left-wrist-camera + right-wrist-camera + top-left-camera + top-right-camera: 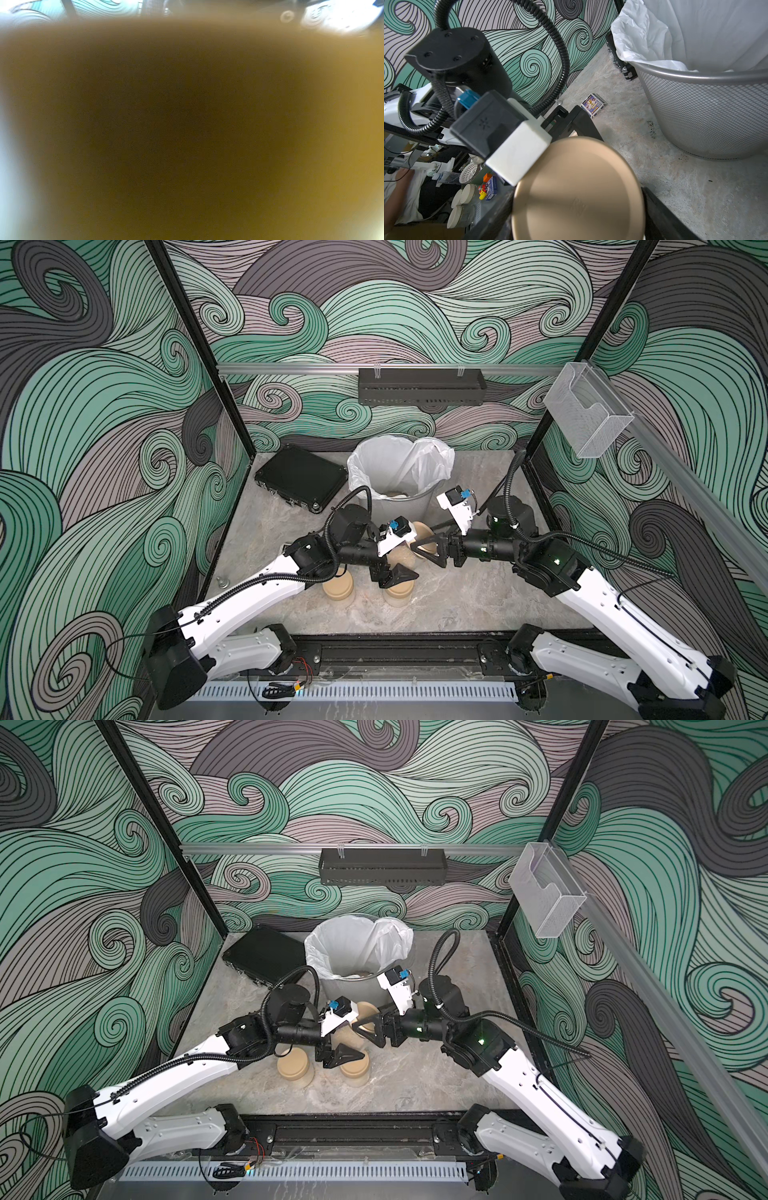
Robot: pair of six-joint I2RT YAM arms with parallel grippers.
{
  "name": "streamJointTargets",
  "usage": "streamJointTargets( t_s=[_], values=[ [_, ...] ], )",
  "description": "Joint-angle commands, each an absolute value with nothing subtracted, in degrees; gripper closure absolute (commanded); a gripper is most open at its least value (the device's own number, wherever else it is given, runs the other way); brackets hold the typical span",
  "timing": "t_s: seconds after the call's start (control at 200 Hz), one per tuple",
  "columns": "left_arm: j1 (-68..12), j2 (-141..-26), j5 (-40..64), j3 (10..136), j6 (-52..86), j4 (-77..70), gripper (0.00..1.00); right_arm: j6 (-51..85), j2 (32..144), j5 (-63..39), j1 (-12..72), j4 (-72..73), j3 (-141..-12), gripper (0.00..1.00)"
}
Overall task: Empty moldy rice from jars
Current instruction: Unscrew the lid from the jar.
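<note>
Grips a tilted jar in front of the mesh wastebasket, clamping its clear body between the fingers of the left gripper. Brackets that jar's tan lid with the right gripper, spreading the fingers to either side of the rim; cannot tell whether pressing it. Shows moldy rice through the held jar's wall. Leaves a second jar and a third jar upright, lids on, on the table beside the left wrist.
</note>
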State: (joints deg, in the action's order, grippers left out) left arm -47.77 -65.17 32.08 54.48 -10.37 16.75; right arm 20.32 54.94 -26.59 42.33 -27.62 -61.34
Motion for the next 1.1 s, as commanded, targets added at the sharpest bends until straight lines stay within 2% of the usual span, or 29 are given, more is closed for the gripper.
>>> streamJointTargets(
  t_s=[0.0,0.19,0.51,0.811,1.096],
  values=[
    [-47.9,-65.27,43.61,59.9,-10.21,16.43,0.73,17.35,54.22,-29.58,42.63,-26.46,-60.68,0.32],
    [-47.87,-67.06,53.86,61.95,-9.94,19.63,0.73,15.27,53.81,-34.45,42.63,-24.85,-60.19,0.32],
    [-47.89,-67.36,59.16,61.88,-10.37,21.75,0.73,11.45,54.82,-40.7,41.72,-24.52,-61.9,0.29],
    [-47.9,-66.98,59.58,60.82,-9.19,19.72,0.73,12.38,54.72,-43.99,39.18,-20.91,-62.95,0.31],
    [-47.9,-65.5,55.15,59.99,-9.08,19.7,0.71,14.18,52.75,-43.45,37.16,-17.05,-61.65,0.33]
  ],
)
